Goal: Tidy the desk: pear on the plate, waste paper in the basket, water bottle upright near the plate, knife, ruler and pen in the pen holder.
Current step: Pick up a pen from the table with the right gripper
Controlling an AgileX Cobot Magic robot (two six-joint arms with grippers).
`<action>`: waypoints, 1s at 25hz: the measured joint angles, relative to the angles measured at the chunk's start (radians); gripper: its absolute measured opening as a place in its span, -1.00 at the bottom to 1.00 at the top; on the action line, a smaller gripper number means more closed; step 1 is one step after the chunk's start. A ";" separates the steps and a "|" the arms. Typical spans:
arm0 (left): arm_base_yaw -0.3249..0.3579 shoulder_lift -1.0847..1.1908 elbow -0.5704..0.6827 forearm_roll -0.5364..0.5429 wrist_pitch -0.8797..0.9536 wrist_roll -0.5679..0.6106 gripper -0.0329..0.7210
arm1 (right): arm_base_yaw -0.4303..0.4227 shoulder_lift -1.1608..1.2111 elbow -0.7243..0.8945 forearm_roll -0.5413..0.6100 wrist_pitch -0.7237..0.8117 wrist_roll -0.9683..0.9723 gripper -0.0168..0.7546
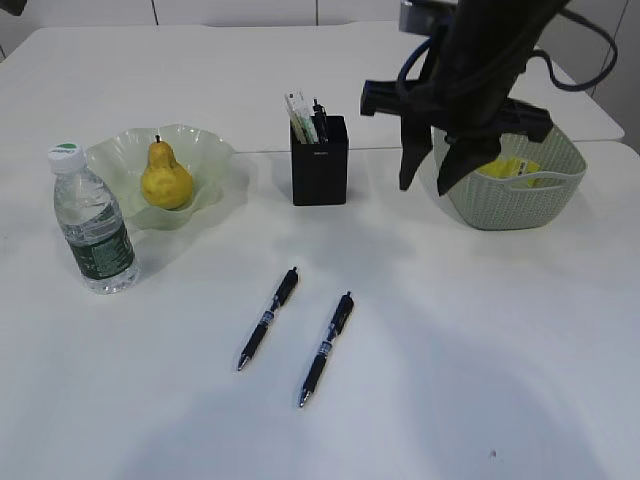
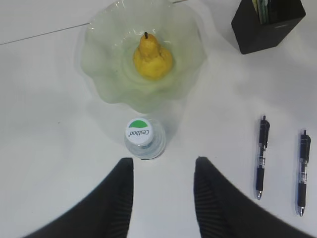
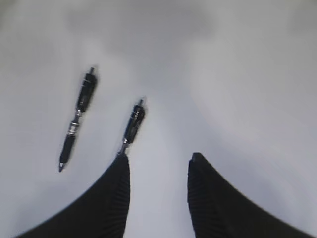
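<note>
The yellow pear (image 1: pixel 166 180) (image 2: pixel 152 58) lies in the wavy pale-green plate (image 1: pixel 210 150) (image 2: pixel 99 74). Just in front of the plate the water bottle (image 1: pixel 92 225) (image 2: pixel 143 138) stands upright. The black pen holder (image 1: pixel 320 165) (image 2: pixel 267 25) has a pale strip and dark slim items sticking out; I cannot tell ruler from knife. Two black pens (image 1: pixel 269 318) (image 1: pixel 327 347) lie on the table. Yellow waste paper (image 1: pixel 515 168) sits in the basket (image 1: pixel 520 205). My right gripper (image 1: pixel 424 187) (image 3: pixel 158 158) hangs open between holder and basket, empty. My left gripper (image 2: pixel 163 161) is open above the bottle.
The white table has a seam running behind the plate and pen holder. The right arm's dark body and cables (image 1: pixel 490 60) cover the basket's back rim. In the right wrist view one pen lies left of the fingers, the other just ahead of the left finger's tip.
</note>
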 joint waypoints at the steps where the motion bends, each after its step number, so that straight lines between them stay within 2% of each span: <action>1: 0.000 0.000 0.000 0.000 0.000 0.000 -0.16 | 0.002 0.000 0.024 -0.002 0.000 0.012 -0.13; 5: 0.000 0.000 0.000 -0.004 0.000 0.000 -0.16 | 0.034 0.028 0.103 0.044 0.000 0.030 -0.13; 12: 0.000 0.000 0.000 -0.008 0.000 0.008 -0.16 | 0.128 0.065 0.113 0.066 -0.006 0.065 -0.13; 18: 0.000 0.000 0.000 0.015 0.000 0.010 -0.16 | 0.133 0.084 0.113 0.078 -0.025 0.161 -0.13; 25: 0.000 0.000 0.000 0.060 0.000 0.010 -0.16 | 0.133 0.147 0.113 0.163 -0.073 0.202 -0.13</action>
